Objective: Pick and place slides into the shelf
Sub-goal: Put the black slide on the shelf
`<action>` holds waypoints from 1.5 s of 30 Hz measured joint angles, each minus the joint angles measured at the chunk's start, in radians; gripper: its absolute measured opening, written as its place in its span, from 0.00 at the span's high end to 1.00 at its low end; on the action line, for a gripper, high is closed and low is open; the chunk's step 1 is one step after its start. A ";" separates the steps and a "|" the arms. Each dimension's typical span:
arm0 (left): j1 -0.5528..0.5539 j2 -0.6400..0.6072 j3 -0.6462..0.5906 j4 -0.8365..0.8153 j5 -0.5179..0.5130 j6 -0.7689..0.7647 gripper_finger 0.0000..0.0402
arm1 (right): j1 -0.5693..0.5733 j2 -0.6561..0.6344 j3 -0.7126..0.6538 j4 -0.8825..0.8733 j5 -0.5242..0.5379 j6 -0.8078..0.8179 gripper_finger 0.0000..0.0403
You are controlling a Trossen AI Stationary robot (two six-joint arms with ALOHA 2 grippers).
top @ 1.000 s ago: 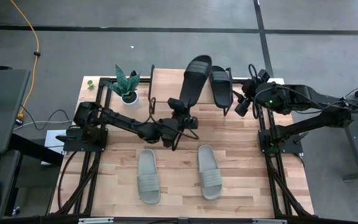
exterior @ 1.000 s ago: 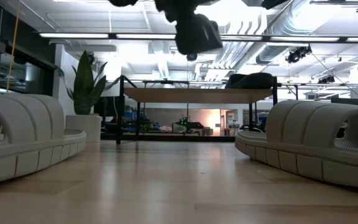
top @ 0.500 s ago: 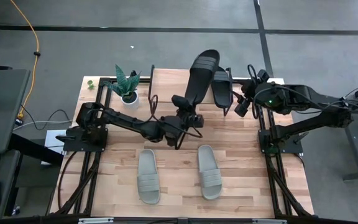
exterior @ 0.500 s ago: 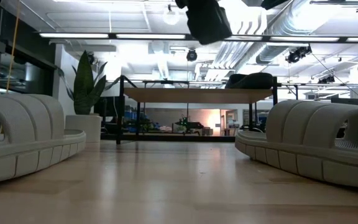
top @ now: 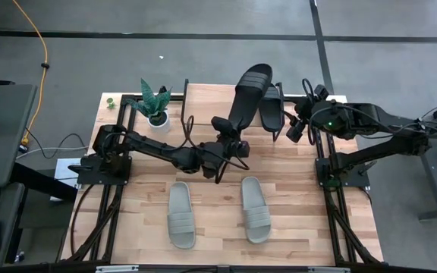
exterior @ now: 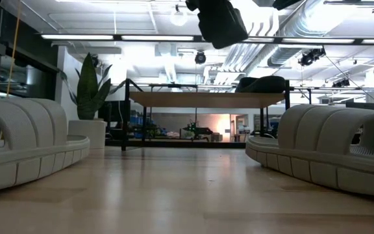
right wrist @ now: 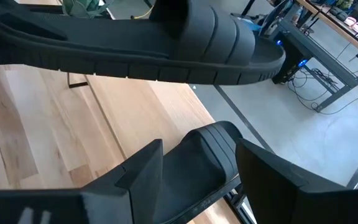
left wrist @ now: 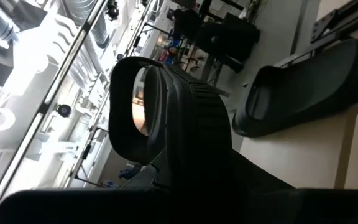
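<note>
The left gripper, fingers clamped on a black slide's heel, lifts it clear toward the shelf. The right gripper waits beside the shelved black slide, fingers seemingly parted.

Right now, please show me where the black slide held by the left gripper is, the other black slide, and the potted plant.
Held black slide (top: 250,85), high view, on its strap.
Other black slide (top: 270,112), high view, on its sole.
Potted plant (top: 155,99), high view, on its leaves.

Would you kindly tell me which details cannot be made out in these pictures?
- Left pincer: its grip on the carried black slide is hidden by arm and slide, high view; cut off, low view.
- Second black slide: partly covered by the carried one.
- Shelf: far legs hidden beneath its plank.
- Right pincer: too small to judge.
</note>
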 joint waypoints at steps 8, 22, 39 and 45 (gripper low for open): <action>0.032 0.009 0.000 -0.014 -0.005 -0.078 0.87 | 0.000 0.000 0.000 0.000 -0.007 0.000 0.52; 0.049 0.009 0.000 -0.127 0.009 -0.285 0.87 | 0.000 0.000 0.000 0.000 -0.008 0.001 0.52; 0.071 0.075 0.000 -0.157 -0.034 -0.367 0.87 | 0.000 0.000 0.000 0.000 -0.031 0.008 0.52; 0.091 0.126 0.000 -0.081 -0.133 -0.309 0.87 | 0.000 0.001 0.000 -0.017 -0.065 0.029 0.52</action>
